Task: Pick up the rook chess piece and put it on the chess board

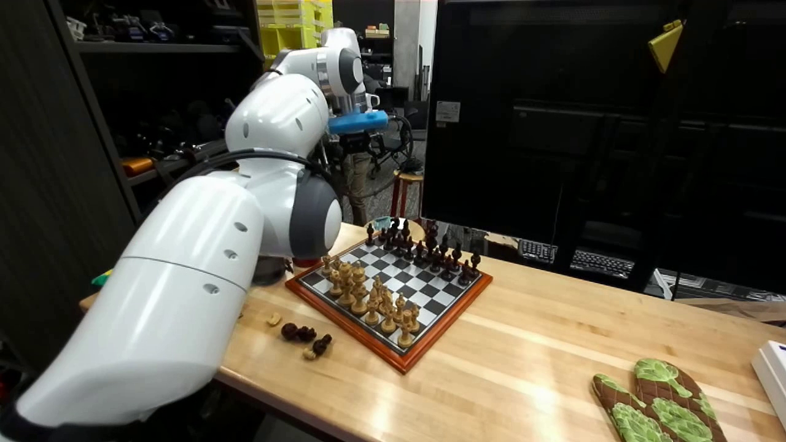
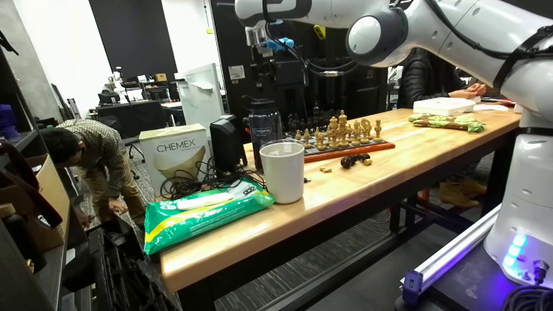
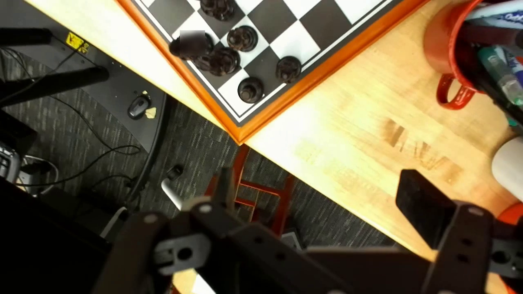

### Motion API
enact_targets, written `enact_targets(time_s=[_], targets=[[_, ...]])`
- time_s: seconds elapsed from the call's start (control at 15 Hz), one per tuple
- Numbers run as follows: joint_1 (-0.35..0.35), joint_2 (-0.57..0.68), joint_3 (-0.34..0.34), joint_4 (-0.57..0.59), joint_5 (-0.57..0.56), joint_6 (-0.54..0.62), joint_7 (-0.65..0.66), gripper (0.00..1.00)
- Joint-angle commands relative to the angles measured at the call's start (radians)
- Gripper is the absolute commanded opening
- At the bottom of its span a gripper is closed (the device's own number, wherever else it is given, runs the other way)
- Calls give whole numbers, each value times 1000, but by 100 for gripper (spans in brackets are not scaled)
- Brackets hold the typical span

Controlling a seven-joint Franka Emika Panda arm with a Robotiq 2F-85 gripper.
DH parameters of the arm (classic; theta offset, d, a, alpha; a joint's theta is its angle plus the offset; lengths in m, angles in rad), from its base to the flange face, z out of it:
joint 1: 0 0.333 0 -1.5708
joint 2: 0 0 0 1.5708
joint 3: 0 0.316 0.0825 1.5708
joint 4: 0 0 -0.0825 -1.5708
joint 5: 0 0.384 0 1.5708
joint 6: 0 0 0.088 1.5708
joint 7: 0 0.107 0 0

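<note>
The black-and-white chess board (image 1: 443, 322) with its reddish-brown rim lies on the wooden table. It also shows in an exterior view (image 2: 345, 152) and in the wrist view (image 3: 327, 69). Light and dark pieces stand along opposite sides. Dark loose pieces (image 1: 298, 333) and small pale ones (image 1: 274, 319) lie off the board on the table. I cannot tell which piece is the rook. My gripper (image 3: 318, 185) is open and empty, high above the table edge beyond the board's dark-piece corner. It also shows in an exterior view (image 2: 262, 80).
A red mug of pens (image 3: 441, 49) stands beside the board. A white cup (image 2: 283, 172), a dark bottle (image 2: 264, 129) and a green pack (image 2: 207, 211) stand or lie at the table end. An oven mitt (image 1: 666, 399) lies at the opposite end. A large black screen (image 1: 552, 141) is behind.
</note>
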Motion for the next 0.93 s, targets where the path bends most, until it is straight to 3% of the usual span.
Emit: enact_targets(time_s=[0.0, 0.33, 0.87], targets=[[40, -62, -51, -3, 10, -82, 113, 100], [74, -100, -77, 3, 9, -130, 266, 100], [80, -110, -81, 13, 28, -99, 440, 100]])
